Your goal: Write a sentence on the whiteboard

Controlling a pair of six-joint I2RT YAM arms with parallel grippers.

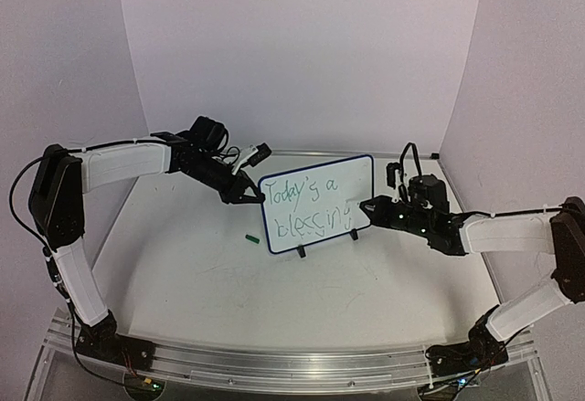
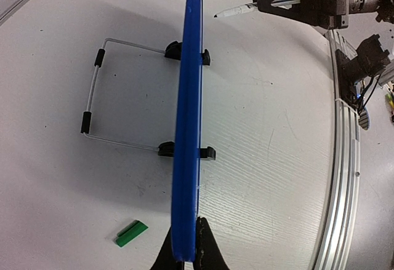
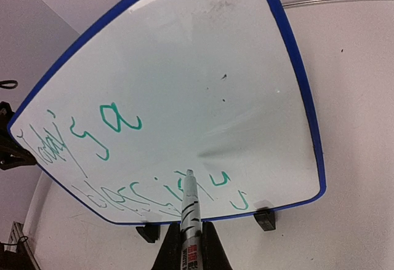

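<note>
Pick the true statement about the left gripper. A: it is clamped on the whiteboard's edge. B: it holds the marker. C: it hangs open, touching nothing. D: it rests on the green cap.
A: the left gripper pinches the blue edge of the whiteboard, while the marker sits in the right gripper.

Upright whiteboard (green sentence), left claw at its edge
</note>
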